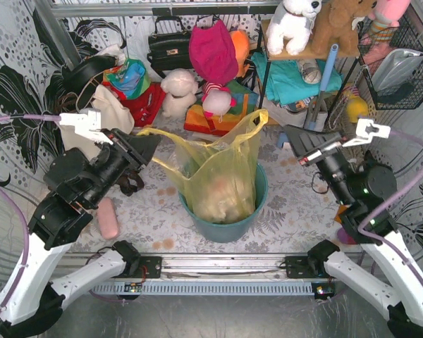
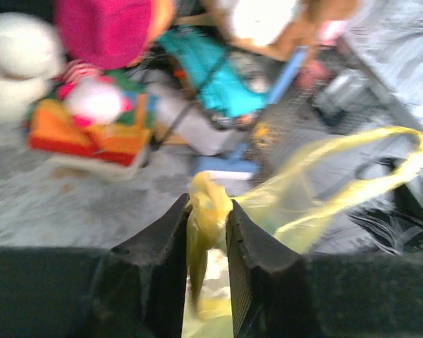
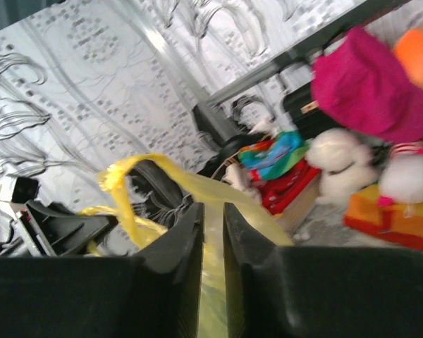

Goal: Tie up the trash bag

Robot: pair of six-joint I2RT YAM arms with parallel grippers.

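Observation:
The yellow trash bag stands in the round teal bin at the table's middle, pale crumpled contents showing through. Its left top end is pulled out sideways to my left gripper. In the left wrist view that gripper is shut on a bunched twist of the yellow plastic, and the bag's other handle loop hangs free beyond. My right gripper hovers just right of the bag's raised right end, apart from it. Its jaws are shut on nothing, with the yellow bag behind them.
A pink oblong object lies on the table near the left arm. A cream tote bag, black handbag, plush toys and colourful boxes crowd the back. A shelf and wire basket stand at back right.

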